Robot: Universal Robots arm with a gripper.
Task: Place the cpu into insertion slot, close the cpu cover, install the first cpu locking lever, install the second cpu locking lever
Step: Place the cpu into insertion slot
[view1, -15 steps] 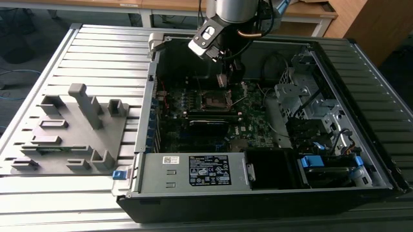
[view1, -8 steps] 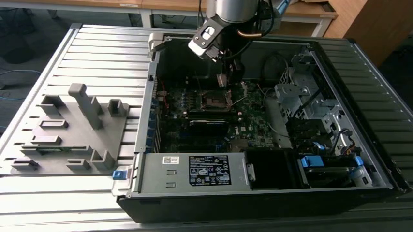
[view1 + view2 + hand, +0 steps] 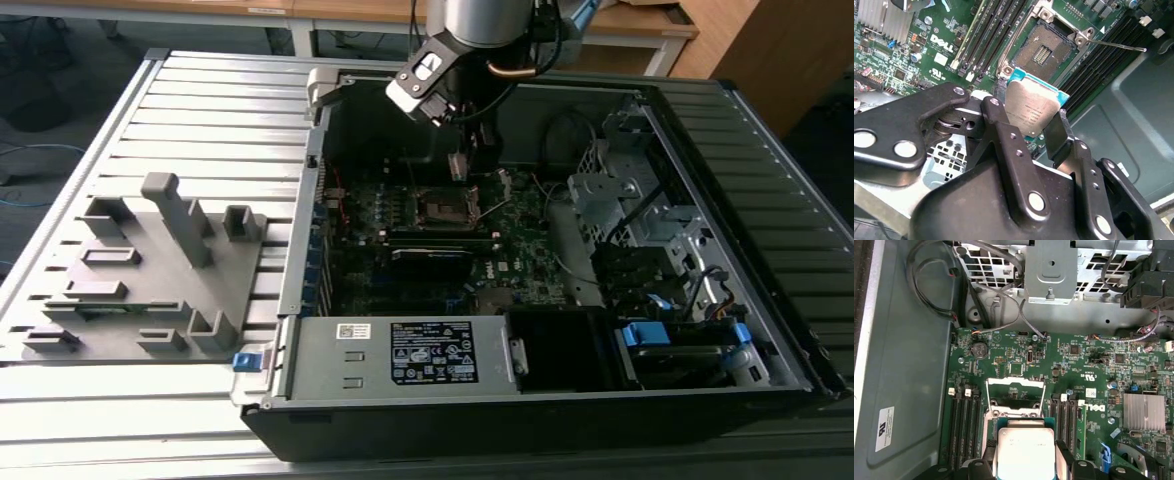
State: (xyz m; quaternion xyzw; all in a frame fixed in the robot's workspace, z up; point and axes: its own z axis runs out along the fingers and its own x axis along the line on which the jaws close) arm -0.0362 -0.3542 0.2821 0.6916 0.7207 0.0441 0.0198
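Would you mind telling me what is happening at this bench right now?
The robot arm's hand grips the cpu by two edges and holds it above the motherboard inside an open computer case. The insertion slot lies bare close by, so the chip is not yet seated.

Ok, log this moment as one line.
claw: shut on cpu | cpu: near slot, not seated | slot: empty

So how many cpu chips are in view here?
1: the cpu is gripped in the claw, close to the empty insertion slot.
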